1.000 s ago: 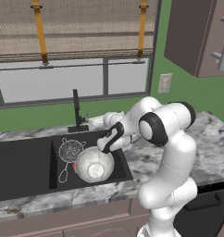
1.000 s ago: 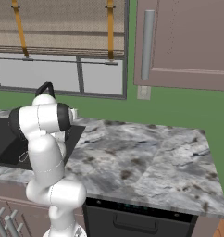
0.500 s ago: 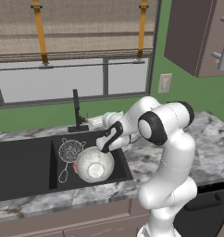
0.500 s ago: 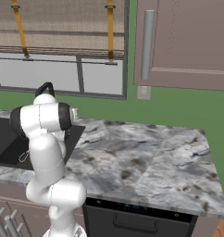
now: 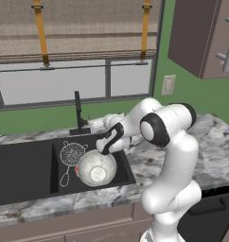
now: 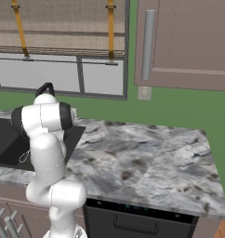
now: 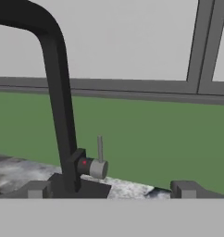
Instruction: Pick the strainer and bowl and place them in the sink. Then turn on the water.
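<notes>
In the left base view the strainer (image 5: 72, 154) lies in the right basin of the sink (image 5: 22, 172), toward that basin's back left corner, its thin wire handle trailing toward the front edge. The bowl (image 5: 97, 168) sits just right of it in the same basin, near the front right corner, tipped so its hollow faces the camera, its rim meeting or overlapping the strainer's mesh. Neither has shifted since a second ago. The faucet (image 5: 79, 113) stands upright at the sink's back edge, and no stream falls from its spout. To its right the gripper (image 5: 106, 149) hovers over the right basin's back right part, above the bowl and apart from it, jaws spread wide with nothing between them. Against the earlier pictures the hand has hardly moved; at most the wrist has eased slightly. In the hand view the faucet (image 7: 58, 102) rises at left with its small grey lever (image 7: 99, 162) pointing up from the red-marked knob, and the fingertips (image 7: 38, 190) stand wide apart on either side. In the right base view the arm hides most of the sink (image 6: 3, 139) at the counter's left edge.
</notes>
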You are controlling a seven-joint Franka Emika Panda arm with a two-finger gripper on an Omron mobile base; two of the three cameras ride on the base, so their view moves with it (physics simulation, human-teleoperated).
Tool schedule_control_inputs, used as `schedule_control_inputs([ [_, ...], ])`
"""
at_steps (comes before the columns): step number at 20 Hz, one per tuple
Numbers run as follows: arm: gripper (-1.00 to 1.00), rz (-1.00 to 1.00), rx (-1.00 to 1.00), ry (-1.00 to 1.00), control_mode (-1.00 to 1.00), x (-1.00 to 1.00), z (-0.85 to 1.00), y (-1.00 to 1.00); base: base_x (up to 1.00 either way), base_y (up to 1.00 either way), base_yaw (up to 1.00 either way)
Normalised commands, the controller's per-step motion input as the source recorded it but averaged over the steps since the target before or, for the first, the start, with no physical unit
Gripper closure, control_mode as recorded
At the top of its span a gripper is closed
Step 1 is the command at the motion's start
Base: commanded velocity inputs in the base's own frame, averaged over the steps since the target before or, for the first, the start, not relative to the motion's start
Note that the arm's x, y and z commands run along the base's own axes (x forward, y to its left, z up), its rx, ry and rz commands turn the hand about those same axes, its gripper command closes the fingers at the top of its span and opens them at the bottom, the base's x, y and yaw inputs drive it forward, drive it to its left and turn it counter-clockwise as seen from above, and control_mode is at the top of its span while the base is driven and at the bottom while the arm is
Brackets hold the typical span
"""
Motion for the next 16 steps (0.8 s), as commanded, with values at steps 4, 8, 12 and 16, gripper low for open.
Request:
schedule_control_inputs([
  [4,-1.00,0.00,0.00,-0.01,-1.00,0.08,-0.02,0.01,0.00,0.00,0.00],
  [8,-1.00,0.00,0.01,-0.03,-1.00,0.00,-0.08,0.00,0.00,0.00,0.00],
  [12,-1.00,0.00,0.00,-0.03,-1.00,0.03,-0.10,0.01,0.00,0.00,0.00],
  [16,-1.00,0.00,0.00,-0.02,-1.00,0.16,-0.07,0.14,0.00,0.00,0.00],
])
